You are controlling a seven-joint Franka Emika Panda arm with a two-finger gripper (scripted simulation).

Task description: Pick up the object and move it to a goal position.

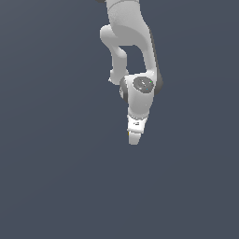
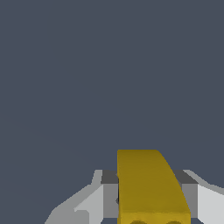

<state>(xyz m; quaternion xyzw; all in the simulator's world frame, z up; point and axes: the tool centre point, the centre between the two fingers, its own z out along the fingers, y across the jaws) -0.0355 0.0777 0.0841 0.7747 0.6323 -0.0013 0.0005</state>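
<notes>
Here yellow-gold object (image 2: 151, 188) clamped between end effector (image 2: 151, 197) fingers (image 2: 109, 194), held tight.

Plain dark slate-grey surface (image 1: 51, 177) fills background, uniform, unmarked.

Around my gripper (image 1: 134, 138) I see only a flat, plain grey-blue surface (image 1: 56, 177), unbroken toward the exterior view's left, right and near edge. No other item stands on it, so travel looks open on those sides. On the far side my own arm (image 1: 126, 42) fills the space. Between the fingers (image 2: 98, 199) the yellow object (image 2: 148, 188) takes up the whole gap; beyond it the wrist view shows bare surface.
</notes>
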